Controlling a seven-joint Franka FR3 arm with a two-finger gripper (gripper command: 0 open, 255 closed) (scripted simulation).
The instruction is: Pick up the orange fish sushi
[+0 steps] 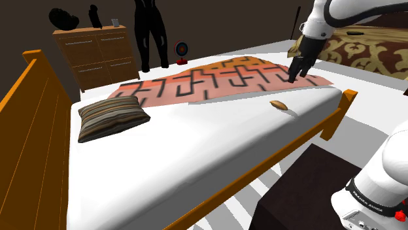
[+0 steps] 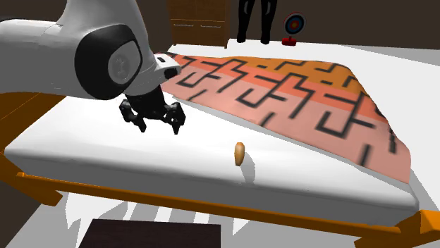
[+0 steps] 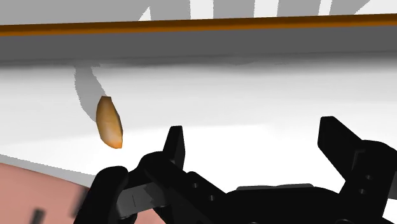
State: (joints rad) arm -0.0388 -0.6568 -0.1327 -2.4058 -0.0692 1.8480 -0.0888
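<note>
The orange fish sushi (image 1: 279, 104) is a small, oval, orange-brown piece lying on the white bed sheet (image 1: 216, 137), near the bed's foot edge. It also shows on the sheet in the second exterior view (image 2: 240, 153) and ahead of the fingers in the wrist view (image 3: 109, 121). My black gripper (image 1: 293, 77) hovers above the bare white sheet, to the side of the sushi and apart from it. In the second exterior view the gripper (image 2: 159, 125) hangs to the sushi's left. The wrist view shows the gripper (image 3: 254, 143) open, its fingers (image 3: 175, 146) wide apart with nothing between them.
An orange wooden frame (image 1: 330, 124) rims the bed. A striped pillow (image 1: 111, 117) lies near the headboard. A wooden dresser (image 1: 98, 52), a black figure (image 1: 149, 32) and a round target (image 1: 181, 49) stand behind. The dark stand (image 1: 307, 189) sits beside the bed.
</note>
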